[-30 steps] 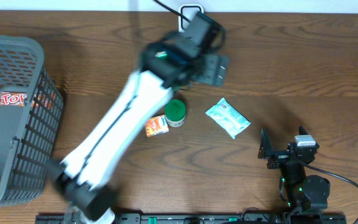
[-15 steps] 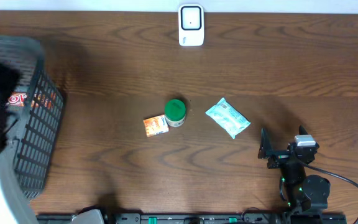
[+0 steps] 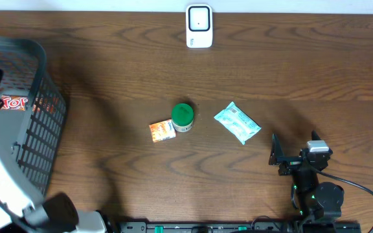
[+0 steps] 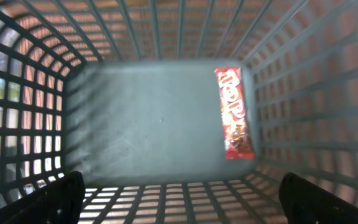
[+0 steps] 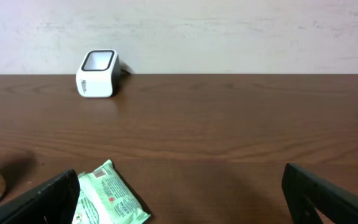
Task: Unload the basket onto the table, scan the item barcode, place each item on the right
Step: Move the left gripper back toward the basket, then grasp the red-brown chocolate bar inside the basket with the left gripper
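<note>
My left gripper (image 4: pixel 182 208) hangs open and empty above the grey mesh basket (image 3: pixel 41 139), looking straight down into it. A red snack bar (image 4: pixel 234 112) lies flat on the basket floor (image 4: pixel 154 118), well below the fingers (image 4: pixel 58 199); from overhead the red snack bar (image 3: pixel 13 102) shows at the far left. The white barcode scanner (image 3: pixel 199 26) stands at the table's back edge. My right gripper (image 3: pixel 289 158) rests open and empty at the front right, facing the scanner (image 5: pixel 97 73). A pale green packet (image 3: pixel 237 122) lies just ahead of it.
A green-lidded jar (image 3: pixel 182 116) and a small orange box (image 3: pixel 163 130) sit together mid-table, left of the packet (image 5: pixel 107 196). The left arm's white link (image 3: pixel 5 175) runs along the left edge beside the basket. A pale wall rises behind the scanner.
The left arm swung from beside the scanner at the back, across the table to the left, and now hangs over the basket. The right arm and the table's items stayed put.
</note>
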Controlling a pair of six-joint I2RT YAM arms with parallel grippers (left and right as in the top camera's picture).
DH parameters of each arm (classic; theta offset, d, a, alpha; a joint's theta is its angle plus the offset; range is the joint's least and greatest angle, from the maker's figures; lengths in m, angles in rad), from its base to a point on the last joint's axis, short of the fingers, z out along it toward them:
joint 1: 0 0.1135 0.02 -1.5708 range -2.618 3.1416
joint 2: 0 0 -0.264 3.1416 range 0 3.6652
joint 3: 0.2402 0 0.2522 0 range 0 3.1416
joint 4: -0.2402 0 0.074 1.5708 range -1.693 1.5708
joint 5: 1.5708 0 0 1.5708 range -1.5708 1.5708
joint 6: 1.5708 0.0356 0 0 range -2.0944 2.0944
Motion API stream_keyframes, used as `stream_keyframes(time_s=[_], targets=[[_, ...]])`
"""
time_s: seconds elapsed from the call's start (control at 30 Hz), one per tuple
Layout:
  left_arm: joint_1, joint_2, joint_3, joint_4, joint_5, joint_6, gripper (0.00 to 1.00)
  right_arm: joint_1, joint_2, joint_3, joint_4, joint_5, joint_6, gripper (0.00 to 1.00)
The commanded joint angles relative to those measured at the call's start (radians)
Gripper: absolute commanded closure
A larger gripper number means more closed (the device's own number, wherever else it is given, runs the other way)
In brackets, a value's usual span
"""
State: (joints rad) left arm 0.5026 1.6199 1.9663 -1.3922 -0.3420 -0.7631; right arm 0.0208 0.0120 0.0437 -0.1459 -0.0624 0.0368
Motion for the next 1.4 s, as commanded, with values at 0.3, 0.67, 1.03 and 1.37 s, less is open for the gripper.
stream_keyframes(time_s=[0.3,0.67,1.03,1.37], targets=[[0.005,0.355,-0.012,0.060,0.159,0.060,0.02,-0.007,-0.003,-0.003,-0.001,0.005,-0.008,0.01],[0.005,0.535,-0.012,0.145,0.182,0.060,0.02,-0.007,-0.003,-0.003,-0.001,0.005,-0.008,0.01],[0.011,0.556,-0.047,0.185,0.197,-0.003,0.02,-0.007,-0.003,-0.003,-0.001,0.005,-0.008,0.01],[0.038,0.556,-0.075,0.135,0.224,-0.234,0.02,-0.007,-0.003,-0.003,-0.001,0.005,-0.008,0.01]])
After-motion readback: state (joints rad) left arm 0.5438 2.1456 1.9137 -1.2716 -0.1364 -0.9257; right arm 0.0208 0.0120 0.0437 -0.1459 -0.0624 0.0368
